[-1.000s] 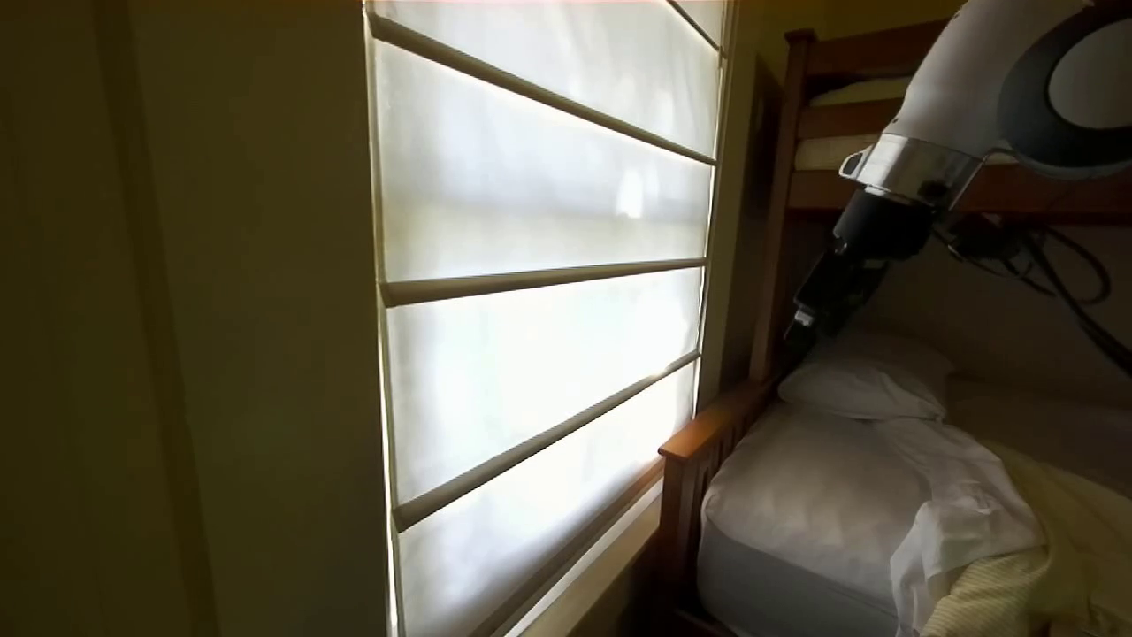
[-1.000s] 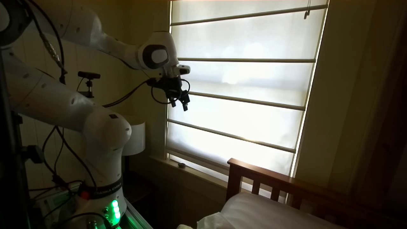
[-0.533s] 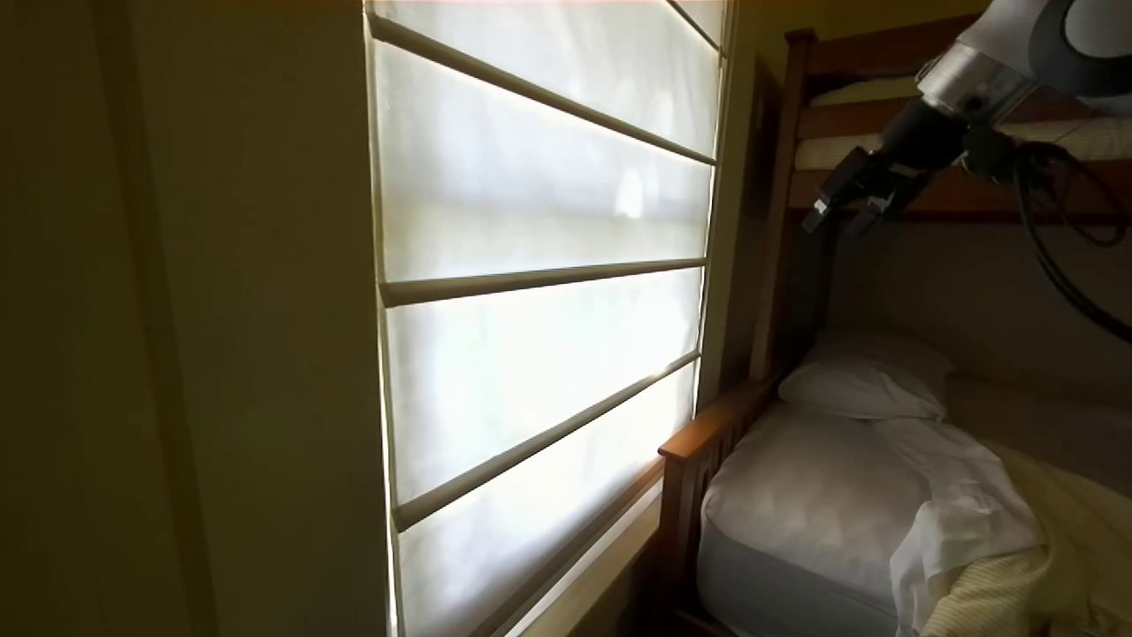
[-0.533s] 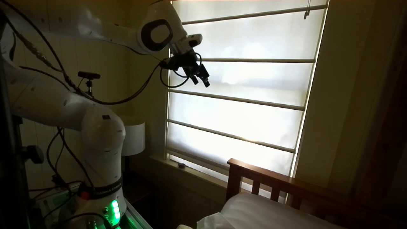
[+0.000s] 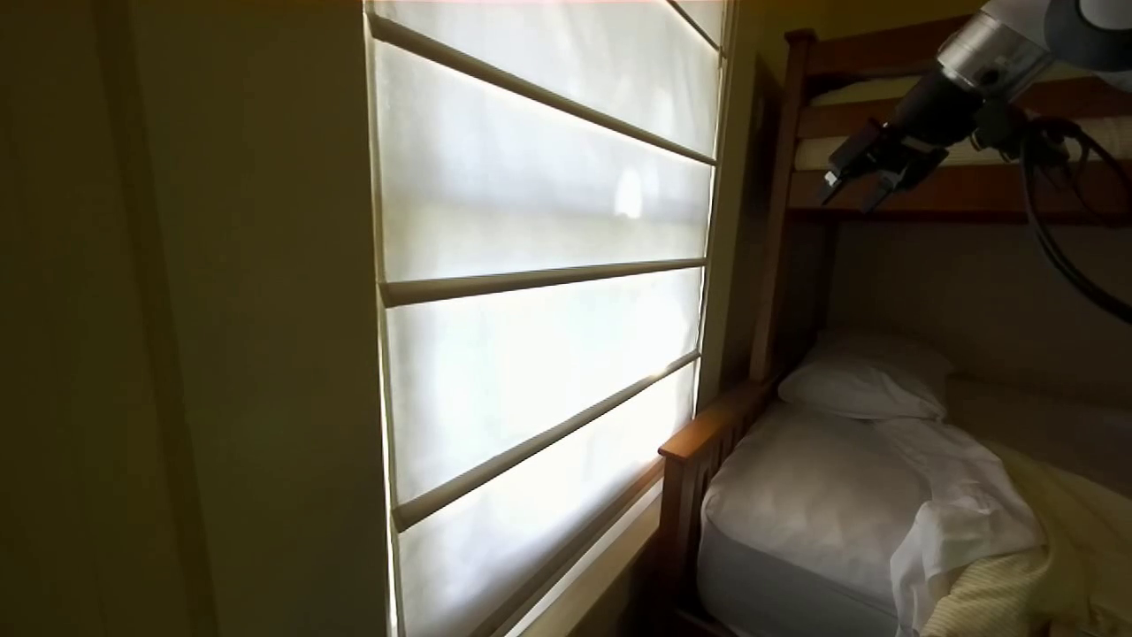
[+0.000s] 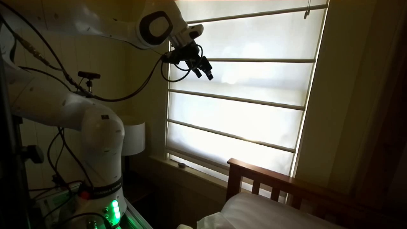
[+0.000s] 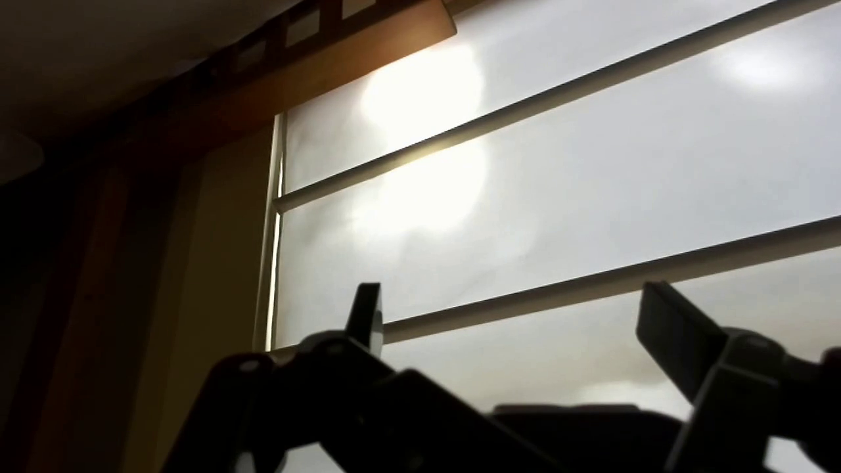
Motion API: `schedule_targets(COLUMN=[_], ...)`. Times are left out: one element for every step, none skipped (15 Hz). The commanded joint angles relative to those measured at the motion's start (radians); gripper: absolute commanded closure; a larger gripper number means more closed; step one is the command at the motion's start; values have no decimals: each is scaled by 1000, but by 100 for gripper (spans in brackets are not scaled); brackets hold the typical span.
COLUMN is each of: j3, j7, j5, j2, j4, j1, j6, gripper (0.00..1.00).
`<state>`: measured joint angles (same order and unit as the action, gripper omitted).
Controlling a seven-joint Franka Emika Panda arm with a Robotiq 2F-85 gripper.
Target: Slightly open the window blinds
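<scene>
The window blinds, a large cream-white backlit shade with horizontal folds, hang down almost to the sill in both exterior views [image 5: 539, 221] [image 6: 254, 86]. They also fill much of the wrist view [image 7: 591, 197]. A thin cord with a small pull [image 6: 306, 14] hangs at their upper right in an exterior view. My gripper shows in both exterior views [image 5: 846, 203] [image 6: 205, 76], pointing obliquely down. In the wrist view the gripper [image 7: 510, 286] has its fingers wide apart with nothing between them. It appears apart from the blinds; the exact gap is hard to tell.
A wooden bed end [image 6: 260, 171] stands before the lower part of the window, with white bedding [image 5: 814, 495] in front of it. A lamp [image 6: 135, 138] and a camera on a stand [image 6: 89, 75] are near the arm. A small dark object [image 6: 181, 165] lies on the sill.
My gripper has risen and swung from pointing nearly straight down to a more outward tilt, shifting right in an exterior view. Its movement is smaller in the last half second. The blinds have not moved.
</scene>
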<state>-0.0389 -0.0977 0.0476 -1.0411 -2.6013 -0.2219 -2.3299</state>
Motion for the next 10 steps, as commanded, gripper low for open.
schedule_targets(j3=[18, 8, -3, -16, -20, -24, -23, -24, -22, -26], j7=[-68, -76, -74, -65, -63, -61, -62, -61, -57, -62], j5=[29, 33, 44, 55, 62, 63, 67, 68, 60, 63], j2=[74, 100, 139, 189, 234, 272, 320, 364, 404, 451], j4=[55, 84, 129, 184, 232, 281, 336, 393, 449, 516], j1=[-55, -69, -91, -111, -128, -137, -150, -159, -170, -171], j6=[-74, -123, -167, -217, -263, -310, -350, -388, -423, -447], gripper=[0, 0, 0, 0, 0, 0, 0, 0, 0, 0])
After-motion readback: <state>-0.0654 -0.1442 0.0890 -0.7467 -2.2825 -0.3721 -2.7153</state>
